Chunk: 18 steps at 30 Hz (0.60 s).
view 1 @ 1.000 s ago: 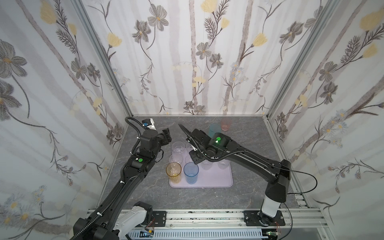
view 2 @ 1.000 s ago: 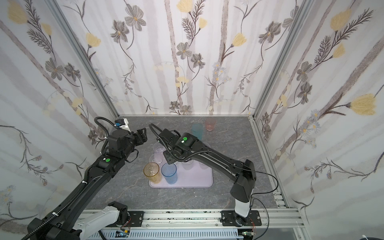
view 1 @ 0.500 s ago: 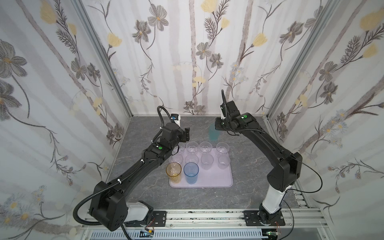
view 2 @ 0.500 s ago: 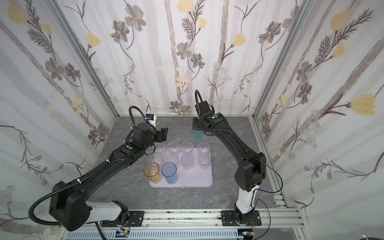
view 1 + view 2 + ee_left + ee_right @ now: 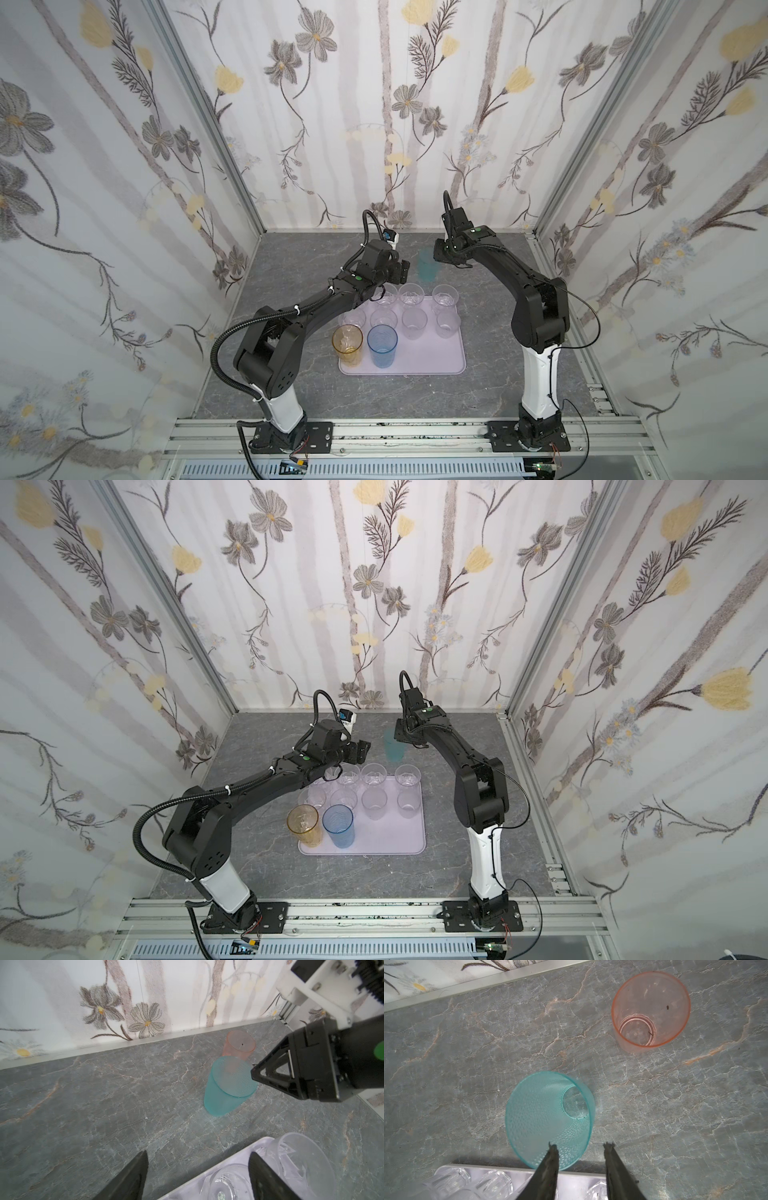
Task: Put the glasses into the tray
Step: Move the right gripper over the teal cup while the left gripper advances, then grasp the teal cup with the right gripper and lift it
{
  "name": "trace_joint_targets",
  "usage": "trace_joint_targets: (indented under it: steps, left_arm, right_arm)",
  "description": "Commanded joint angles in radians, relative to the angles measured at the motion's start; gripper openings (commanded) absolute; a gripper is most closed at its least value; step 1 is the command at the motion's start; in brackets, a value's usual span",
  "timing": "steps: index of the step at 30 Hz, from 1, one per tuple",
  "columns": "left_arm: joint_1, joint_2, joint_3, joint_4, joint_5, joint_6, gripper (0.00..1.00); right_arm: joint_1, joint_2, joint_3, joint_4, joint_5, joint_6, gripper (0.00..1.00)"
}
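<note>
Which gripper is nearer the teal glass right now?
Right. The right gripper hangs just over the teal glass, fingers open either side of its rim. The left gripper, also open, is above the middle of the tray's far edge, apart from the glass.

I count eight short clear glasses (image 5: 374, 802), one of them partly behind my left arm (image 5: 257, 783) in both top views. The coloured ones come one apiece: one amber glass (image 5: 305, 825), one blue glass (image 5: 338, 827), one teal glass (image 5: 550, 1115) and one pink glass (image 5: 650, 1012), which I see only in my wrist views. That makes twelve in all. There is one tray (image 5: 399, 837). With the right arm (image 5: 465, 762) I have two arms, each with one tool: left tool (image 5: 197, 1154), right tool (image 5: 580, 1145).
</note>
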Motion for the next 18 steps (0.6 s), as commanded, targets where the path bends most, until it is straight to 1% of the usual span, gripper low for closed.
trace_joint_targets:
  steps: [1,6,11,18]
  left_arm:
    - [-0.017,0.024,0.009,0.033,-0.027,0.029,0.79]
    - [-0.038,0.037,-0.009,0.032,-0.071,0.035,0.82]
    - [-0.046,0.037,-0.015,0.03,-0.09,0.038,0.83]
    - [-0.05,0.037,-0.012,0.027,-0.091,0.037,0.83]
  right_arm:
    - [-0.003,0.033,0.025,0.045,0.004,-0.007,0.38]
    - [-0.013,0.081,0.051,0.046,0.018,-0.007,0.37]
    - [-0.012,0.103,0.06,0.052,0.039,-0.009,0.33]
    - [-0.013,0.117,0.072,0.055,0.06,-0.029,0.21]
